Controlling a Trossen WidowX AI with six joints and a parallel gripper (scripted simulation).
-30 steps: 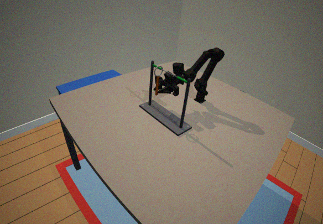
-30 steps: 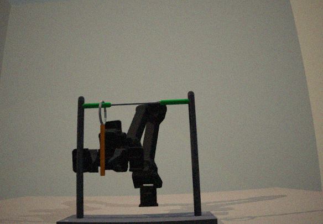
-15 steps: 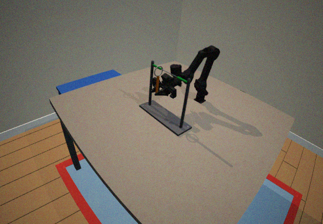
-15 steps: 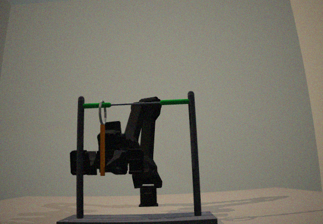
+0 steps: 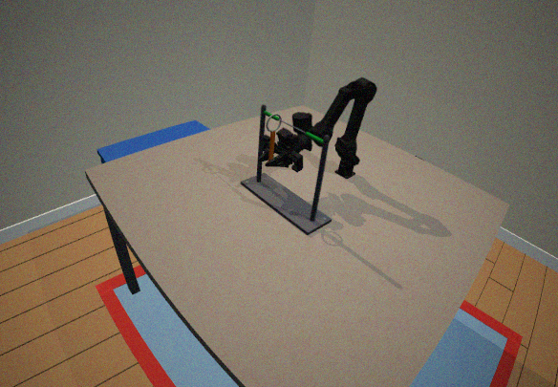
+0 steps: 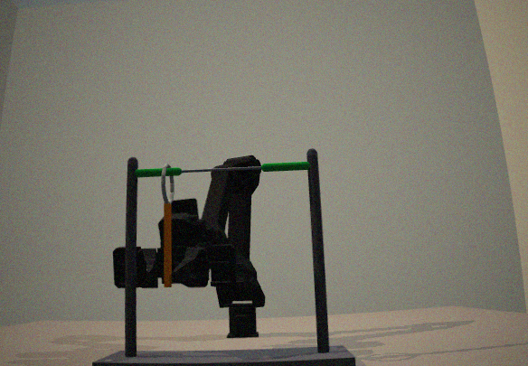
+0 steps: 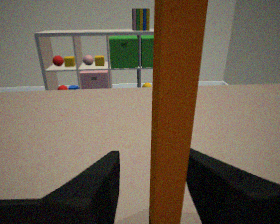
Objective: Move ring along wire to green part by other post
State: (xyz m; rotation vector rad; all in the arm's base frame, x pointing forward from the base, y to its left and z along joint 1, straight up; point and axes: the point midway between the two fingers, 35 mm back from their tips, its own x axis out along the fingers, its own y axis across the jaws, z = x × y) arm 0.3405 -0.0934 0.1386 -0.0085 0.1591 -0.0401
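Observation:
The ring hangs upright around the green wire part beside one post. Its orange handle points straight down. My gripper is partly open, level with the handle's lower part. The handle stands between the fingers, nearer the right finger in the wrist view; whether it touches that finger cannot be told. The thin grey wire runs to the other green part at the other post.
The posts stand on a grey base plate on the table. My arm reaches from behind the frame, below the wire's height at the gripper. A shelf stands beyond the table in the wrist view.

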